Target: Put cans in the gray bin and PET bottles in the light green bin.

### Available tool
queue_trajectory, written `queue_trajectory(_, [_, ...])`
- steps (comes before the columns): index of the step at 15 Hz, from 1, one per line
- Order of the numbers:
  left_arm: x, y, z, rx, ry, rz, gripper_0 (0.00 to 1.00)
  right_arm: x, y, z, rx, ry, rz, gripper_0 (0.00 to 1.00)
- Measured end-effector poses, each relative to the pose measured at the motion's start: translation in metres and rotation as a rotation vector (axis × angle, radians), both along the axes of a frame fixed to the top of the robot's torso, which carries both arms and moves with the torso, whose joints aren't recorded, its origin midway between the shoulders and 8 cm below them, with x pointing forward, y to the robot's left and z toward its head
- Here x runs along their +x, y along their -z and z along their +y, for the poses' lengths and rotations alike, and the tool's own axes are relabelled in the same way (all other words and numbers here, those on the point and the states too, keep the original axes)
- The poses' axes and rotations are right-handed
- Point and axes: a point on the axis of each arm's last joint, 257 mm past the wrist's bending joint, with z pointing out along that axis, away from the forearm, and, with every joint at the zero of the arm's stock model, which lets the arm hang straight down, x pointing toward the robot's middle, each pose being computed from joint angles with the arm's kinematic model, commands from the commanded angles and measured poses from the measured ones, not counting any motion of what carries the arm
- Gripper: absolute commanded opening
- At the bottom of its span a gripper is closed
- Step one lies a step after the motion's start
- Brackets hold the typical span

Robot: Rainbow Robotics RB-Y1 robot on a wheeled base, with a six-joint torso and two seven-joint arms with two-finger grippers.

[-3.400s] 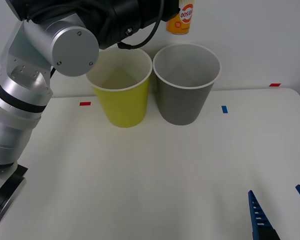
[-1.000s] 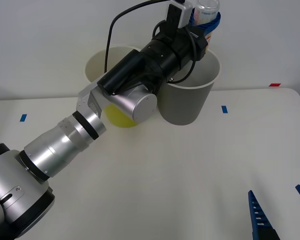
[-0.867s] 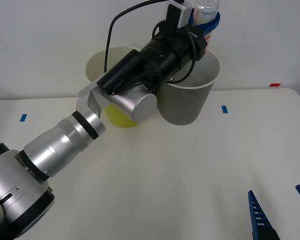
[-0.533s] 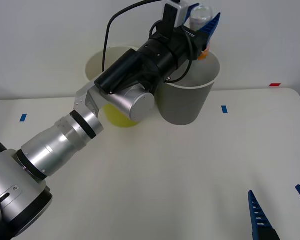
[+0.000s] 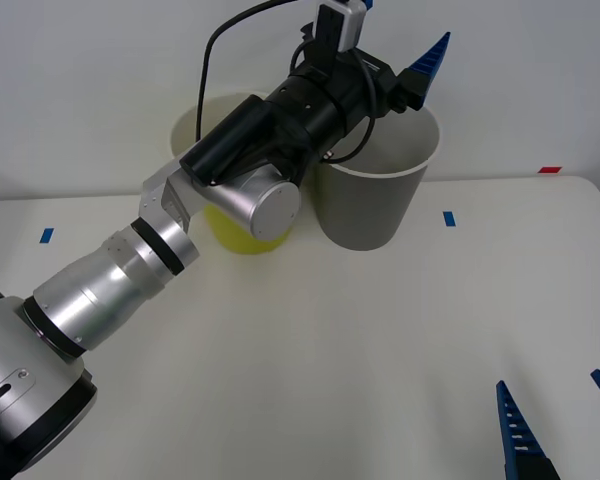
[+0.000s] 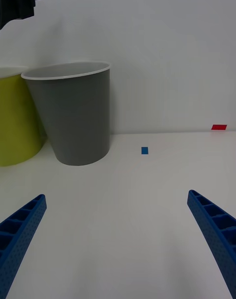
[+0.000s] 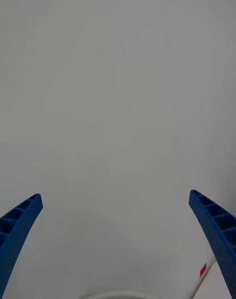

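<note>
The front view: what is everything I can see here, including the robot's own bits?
gray bin: one, dark gray with a white rim, at the back of the table, right of the other bin.
light green bin: one, yellow-green, touching or nearly touching the gray bin, partly hidden by the left arm.
tape marks: blue ones and a red one, on the table.
table: one, white.
left pincer: blue fingers, open, raised above the gray bin's rim, holding nothing.
right pincer: blue fingers, open, well above the table's near right corner.
</note>
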Motion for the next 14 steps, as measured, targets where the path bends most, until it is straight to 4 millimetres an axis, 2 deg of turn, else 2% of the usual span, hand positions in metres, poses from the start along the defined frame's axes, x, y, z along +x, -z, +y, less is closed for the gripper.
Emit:
queue_trajectory(2, [-0.006,-0.007,0.009,-0.003,0.007,-0.015,1.00,0.000,0.000,0.000,0.000,0.000,0.000,1.00])
queue_trajectory(6, [-0.036,-0.016,0.033,-0.002,0.040,0.018,1.00,0.000,0.000,0.000,0.000,0.000,0.000,1.00])
queue_trajectory(10, [-0.051,-0.008,0.091,0.050,-0.009,0.011,1.00,0.000,0.000,0.000,0.000,0.000,0.000,1.00])
queue_trajectory(14, [-0.069,-0.012,0.135,0.065,-0.053,0.011,1.00,0.000,0.000,0.000,0.000,0.000,0.000,1.00])
